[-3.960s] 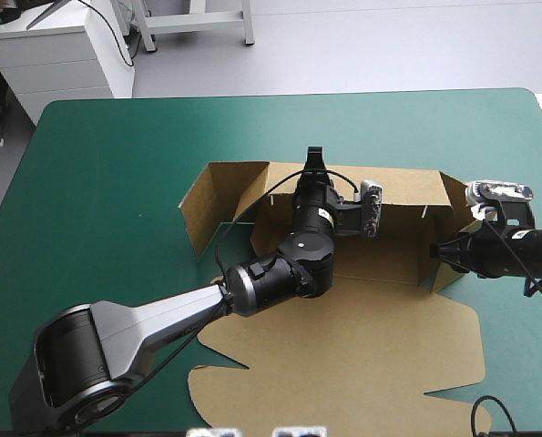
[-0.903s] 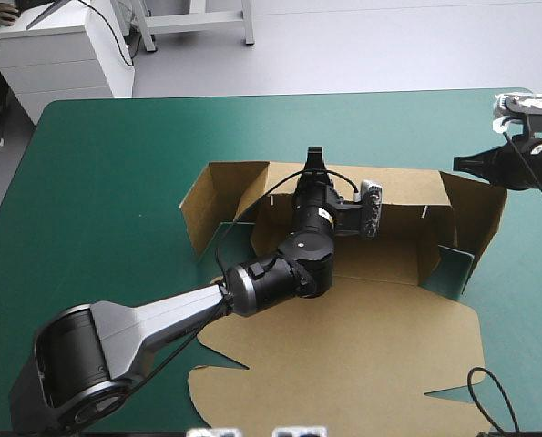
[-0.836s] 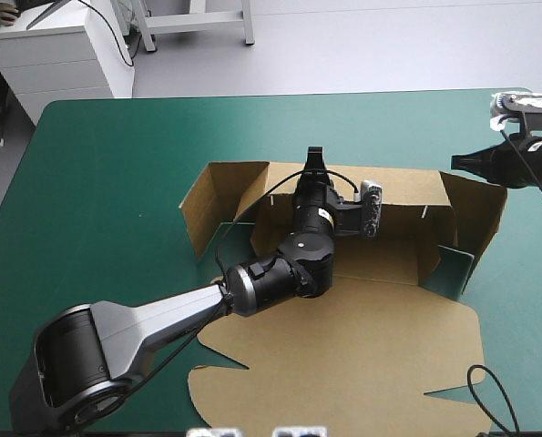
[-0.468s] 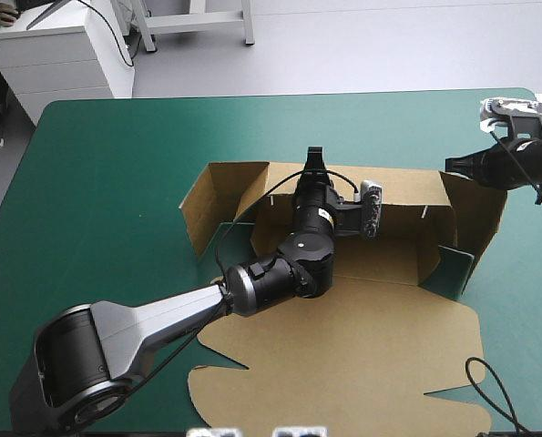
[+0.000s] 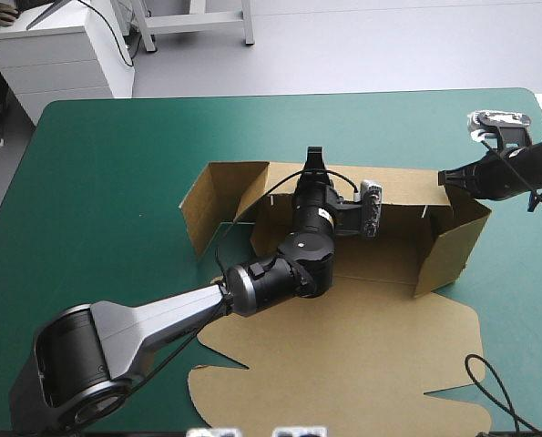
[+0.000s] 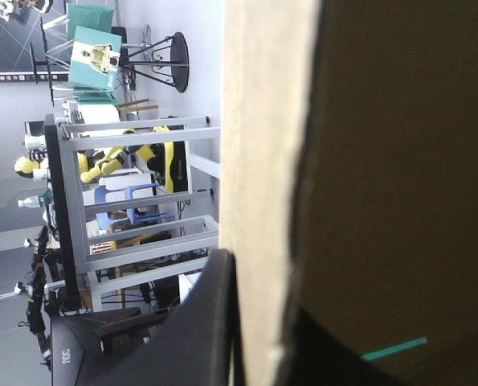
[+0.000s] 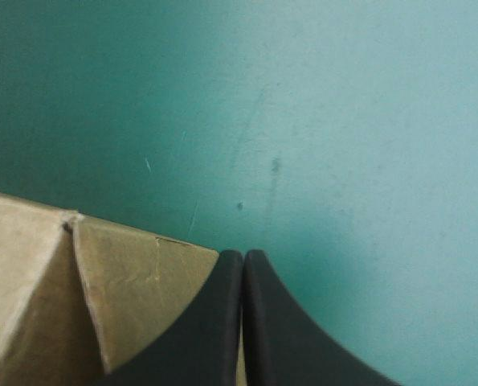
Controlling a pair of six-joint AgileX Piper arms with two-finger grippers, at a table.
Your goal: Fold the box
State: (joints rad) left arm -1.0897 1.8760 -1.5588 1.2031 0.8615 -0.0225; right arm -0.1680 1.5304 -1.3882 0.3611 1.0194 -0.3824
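The brown box [image 5: 343,364] lies mid-table, its lid flat toward the front edge and its back wall [image 5: 407,191] raised. My left gripper [image 5: 314,160] reaches over that back wall and is shut on the box; in the left wrist view the board's edge [image 6: 263,121] stands between the left gripper's [image 6: 263,281] black fingers. The right side wall [image 5: 448,241] stands upright. My right gripper [image 5: 444,177] is shut, its tip at that wall's far top corner. In the right wrist view the right gripper [image 7: 243,259] shows as one pointed arch over the box corner [image 7: 126,297].
The teal-green cover [image 5: 116,182] stretches left of the box and beyond its back wall. A left side flap [image 5: 198,205] stands splayed outward. The table's right edge runs close behind my right arm.
My right gripper left the right wall, swung out to the table's far right, then came back left to the wall's top corner. The wall, which leaned outward, now stands upright. The left arm held still.
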